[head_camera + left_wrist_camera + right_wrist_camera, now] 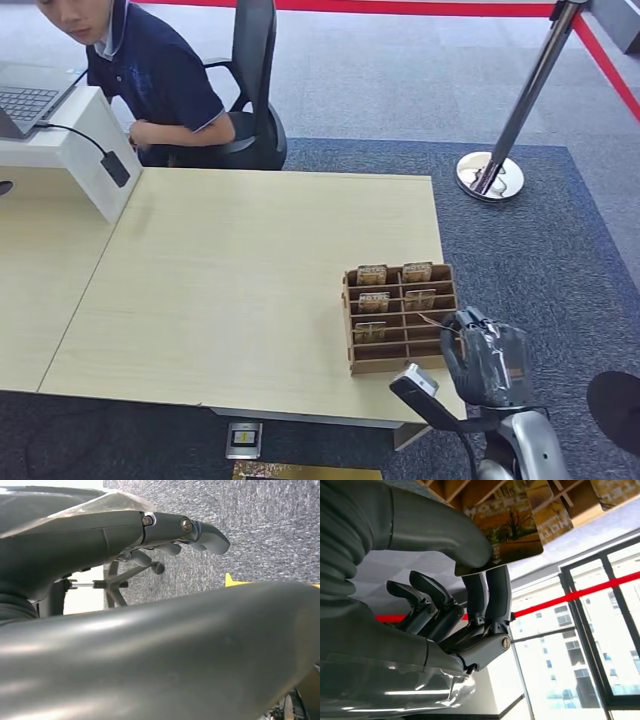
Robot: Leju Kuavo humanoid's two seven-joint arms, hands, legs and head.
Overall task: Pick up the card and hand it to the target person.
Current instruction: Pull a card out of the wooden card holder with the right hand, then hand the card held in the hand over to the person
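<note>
Right hand [483, 360] pinches a card [508, 527] between thumb and fingers, rack [400, 318] just beside it.

Pale wood desk [226, 280] fills the middle, a white raised counter [72, 150] at ten o'clock. Black office chair [256, 90] at twelve on grey carpet [392, 70]; a darker blue carpet [528, 260] runs out toward three. Chrome stanchion [498, 160] at two o'clock carrying red barrier tape [604, 60]. Bright windows [584, 650], dark frames, daylight pouring in.
</note>
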